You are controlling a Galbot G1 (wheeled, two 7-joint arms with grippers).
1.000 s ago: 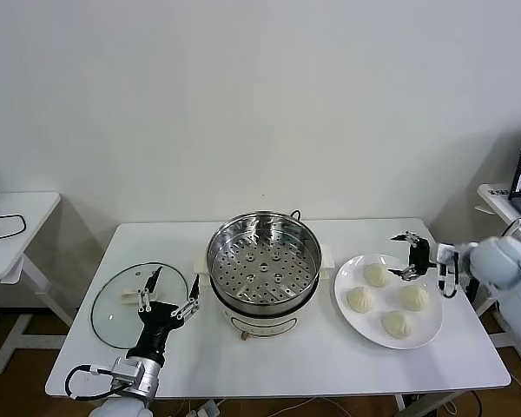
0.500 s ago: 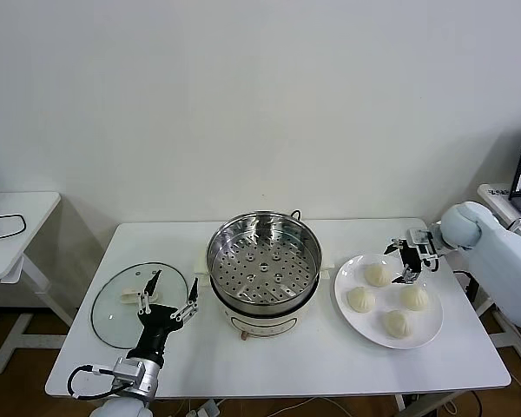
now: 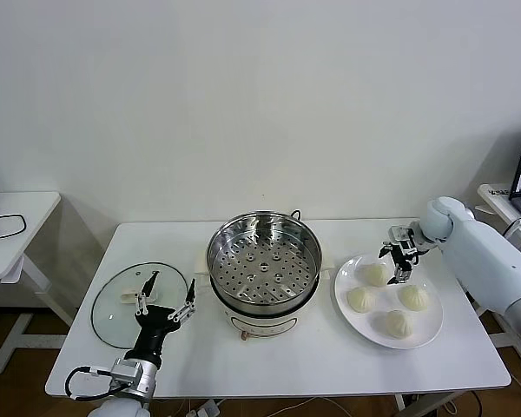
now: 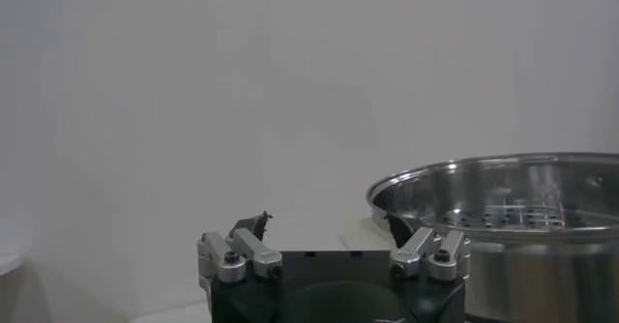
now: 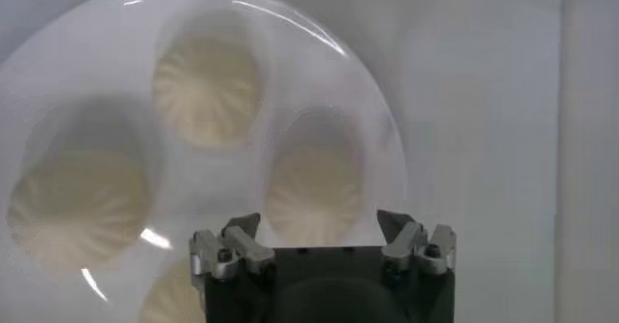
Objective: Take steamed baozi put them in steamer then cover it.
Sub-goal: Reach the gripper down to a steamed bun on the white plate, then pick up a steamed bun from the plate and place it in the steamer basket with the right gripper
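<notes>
Above the plate (image 3: 427,334), right end effector (image 3: 398,261) spread, empty.
Four baozi (image 3: 361,300) lie on it, beside the empty steamer (image 3: 264,261); left end effector (image 3: 164,300) spread near the lid (image 3: 113,300).

Right tool (image 5: 322,228) open, poised above a white plate (image 5: 372,112) on the desk (image 5: 484,112); the rear baozi (image 5: 314,190) lies below its fingers.

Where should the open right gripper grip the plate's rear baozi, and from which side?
Across its round flanks, from straight above. The rear baozi sits pleats-up on the plate, and the open right gripper hangs over it with room beside it for the fingers.
</notes>
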